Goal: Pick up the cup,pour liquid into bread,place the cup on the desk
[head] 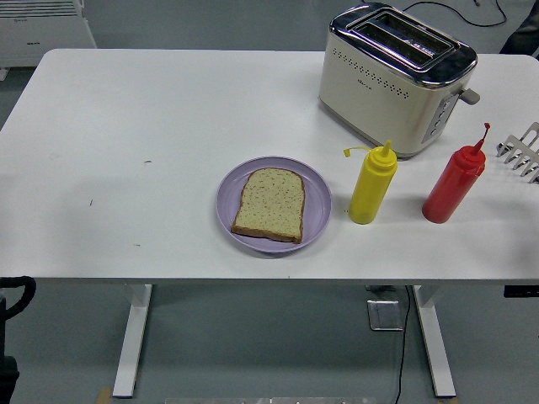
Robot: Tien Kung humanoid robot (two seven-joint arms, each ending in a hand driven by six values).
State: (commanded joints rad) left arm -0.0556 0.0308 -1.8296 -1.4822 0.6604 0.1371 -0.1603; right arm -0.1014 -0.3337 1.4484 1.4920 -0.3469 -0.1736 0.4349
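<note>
A slice of brown bread [269, 204] lies on a lilac plate [229, 190] near the table's front middle. Right of the plate stands a yellow squeeze bottle [371, 184] with its cap hanging open to the left. A red squeeze bottle [453, 185] stands further right, upright with its cap on. No cup shows anywhere. Neither robot hand is over the table. A black part of the left arm [12, 296] rests at the lower left edge, below the tabletop.
A cream and chrome toaster [393, 77] stands at the back right. A metal rack [524, 149] pokes in at the right edge. A white appliance [42, 25] sits behind the table's far left corner.
</note>
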